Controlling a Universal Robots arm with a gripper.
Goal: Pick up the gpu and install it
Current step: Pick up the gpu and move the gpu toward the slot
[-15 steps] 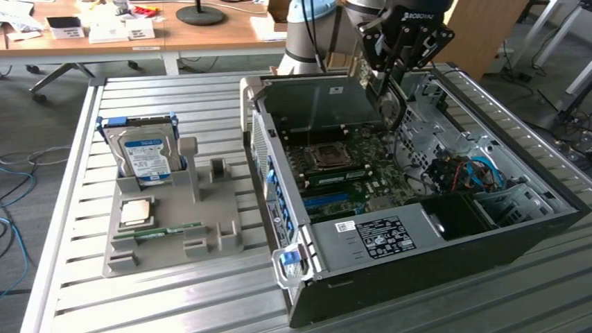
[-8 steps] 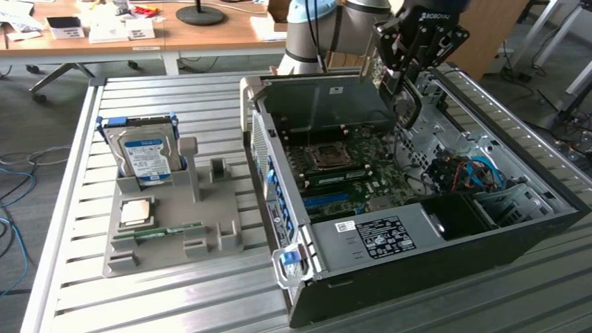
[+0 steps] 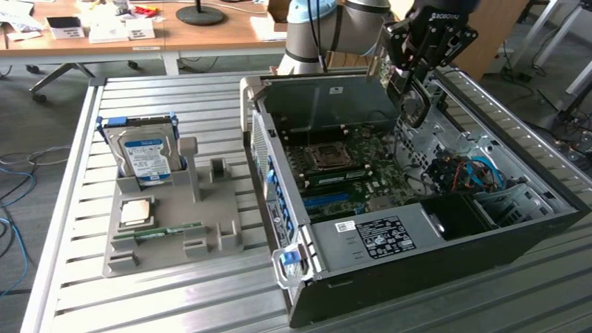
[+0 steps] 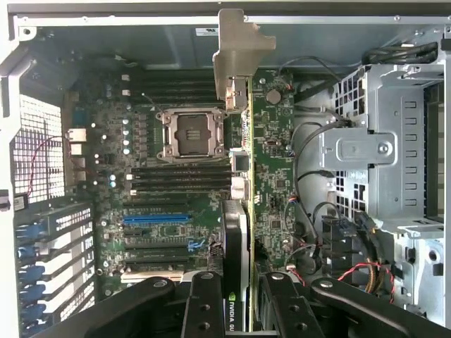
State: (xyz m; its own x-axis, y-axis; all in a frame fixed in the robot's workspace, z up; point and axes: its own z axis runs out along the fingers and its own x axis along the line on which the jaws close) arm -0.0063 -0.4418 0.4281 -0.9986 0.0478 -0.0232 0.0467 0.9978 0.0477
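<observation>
GPU (image 3: pixel 412 97) status: off the tabletop (image 3: pixel 166 298), held aloft over the open computer case (image 3: pixel 444 263), near the case's far wall in the exterior view.

Pincer (image 3: pixel 418 66): pressed onto the card, one finger each side. In the wrist view its black fingers (image 4: pixel 202 303) flank the card's near end, pinching the GPU (image 4: pixel 235 239).

Orientation: card hangs roughly upright below the pincer, thin edge toward the wrist cam. Long axis runs away from the pincer. The silver bracket (image 4: pixel 236 49) is at the far end, close to the case's rear wall.

Key relation: the card sits above the motherboard (image 4: pixel 275 183), beside the CPU socket (image 4: pixel 190 134). The blue slot (image 4: pixel 156 219) and the dark slots next to it lie off to one side of the card's edge, not under it. Slot length appears to run across the card's edge line rather than along it. Judged: card not lined up with a slot, not seated.

Elsewhere, exterior view: grey parts tray (image 3: pixel 213 236) on the tabletop holds the hard drive (image 3: pixel 143 156), well apart from the pincer.
</observation>
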